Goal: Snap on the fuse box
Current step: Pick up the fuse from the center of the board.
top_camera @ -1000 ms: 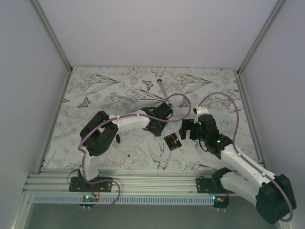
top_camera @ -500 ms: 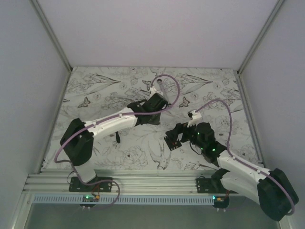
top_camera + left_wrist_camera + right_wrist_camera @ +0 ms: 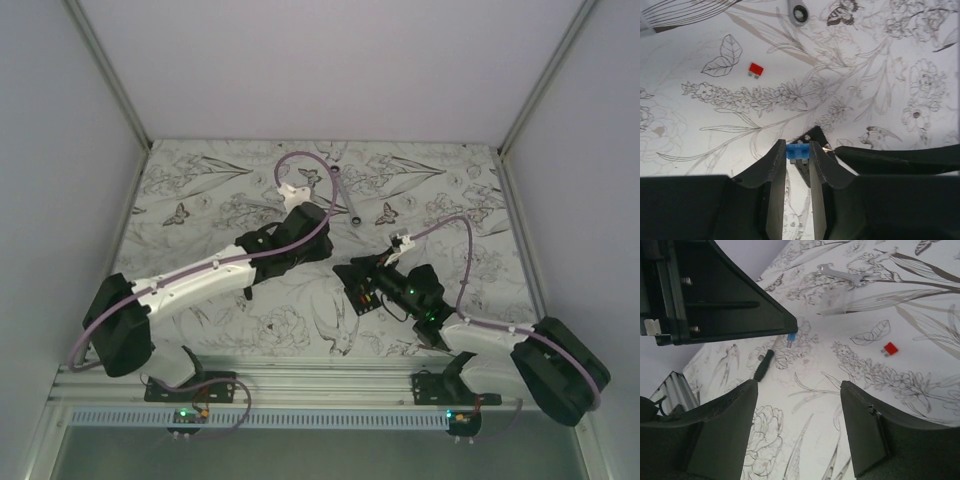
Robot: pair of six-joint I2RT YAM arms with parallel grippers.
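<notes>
A red fuse (image 3: 756,69) and, apparently, a wrench (image 3: 842,275) lie apart on the floral mat (image 3: 880,75).

The two are built alike: the left arm (image 3: 200,280) and the right arm (image 3: 490,335) have glossy white shells on the long links and chunky matte-black housings at the joints. A lilac cable (image 3: 300,154) runs along each one, bowing out in a loose loop. Small green lights (image 3: 432,312) glow on the right arm's black wrist section. The left gripper (image 3: 797,150) has smooth black fingers tapering to blunt tips; the right gripper (image 3: 799,385) has the same black wedges. Silver screws (image 3: 688,281) dot the left one's side plate.
</notes>
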